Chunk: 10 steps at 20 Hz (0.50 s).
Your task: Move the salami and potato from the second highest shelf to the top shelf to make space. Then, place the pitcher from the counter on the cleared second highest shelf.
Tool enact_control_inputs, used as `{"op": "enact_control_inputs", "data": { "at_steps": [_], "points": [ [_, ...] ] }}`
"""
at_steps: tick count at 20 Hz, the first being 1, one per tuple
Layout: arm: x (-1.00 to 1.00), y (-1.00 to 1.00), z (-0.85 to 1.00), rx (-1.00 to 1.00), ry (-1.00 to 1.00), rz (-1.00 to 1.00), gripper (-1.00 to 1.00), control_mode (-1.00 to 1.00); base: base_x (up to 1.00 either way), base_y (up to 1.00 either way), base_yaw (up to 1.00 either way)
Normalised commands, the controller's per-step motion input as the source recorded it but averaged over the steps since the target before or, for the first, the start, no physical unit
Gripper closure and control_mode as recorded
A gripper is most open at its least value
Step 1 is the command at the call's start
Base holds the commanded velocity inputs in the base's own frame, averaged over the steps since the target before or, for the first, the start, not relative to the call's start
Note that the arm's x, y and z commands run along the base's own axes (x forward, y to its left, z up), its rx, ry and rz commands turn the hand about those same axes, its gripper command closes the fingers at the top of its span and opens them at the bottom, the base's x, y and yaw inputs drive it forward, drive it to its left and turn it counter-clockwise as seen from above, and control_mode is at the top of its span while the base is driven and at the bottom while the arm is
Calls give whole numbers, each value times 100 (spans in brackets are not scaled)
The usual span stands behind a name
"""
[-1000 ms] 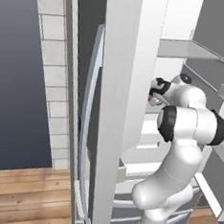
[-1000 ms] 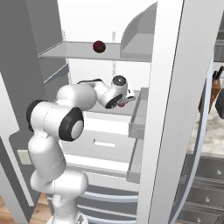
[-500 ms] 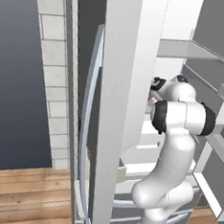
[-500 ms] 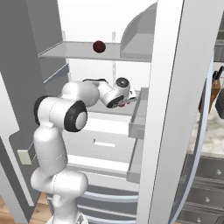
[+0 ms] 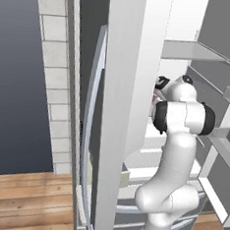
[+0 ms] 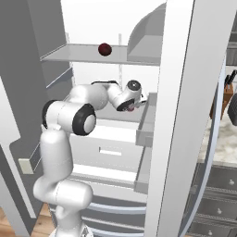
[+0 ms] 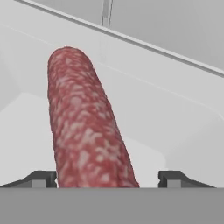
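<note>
Fingers (image 7: 43, 178) wide, one tip either side of the salami (image 7: 83, 127). Hand view: left tip is right at the sausage's side, while the right tip has a clear gap of pale shelf between it and the meat. Not a grip yet, as far as I can see.

Salami lies flat on the second highest shelf (image 7: 188, 140), its long axis running away from the hand and its far rounded end toward the back wall. Right base view: arm (image 6: 69, 115) reaches into the fridge (image 6: 180, 92) under the top shelf (image 6: 74, 54), with a bit of red just at the hand.

Progress, my read:
- Salami move: at the grasp stage. Not lifted, not on the top shelf.
- Potato: can't place it. A dark red round thing (image 6: 105, 49) sits on the top shelf, well apart from the hand; too small to tell what it is, so I'm not counting it as done.
- Pitcher: no sign that step has begun. A strip of the marble surface (image 6: 227, 143) is visible past the door on the right, and the shelf it goes on is occupied anyway.

Left: close on the salami, lift it to the top shelf, deal with the potato, then fetch the pitcher. Early in the job, well under halfway.
</note>
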Motion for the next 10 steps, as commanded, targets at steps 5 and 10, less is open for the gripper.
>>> {"op": "enact_control_inputs", "data": {
  "at_steps": [5, 10],
  "points": [
    [7, 0, -23, 0, -2, 3, 100, -100, 0, 0, 0],
    [-5, 0, -18, 0, -8, 0, 100, -100, 0, 0, 0]
  ]
}}
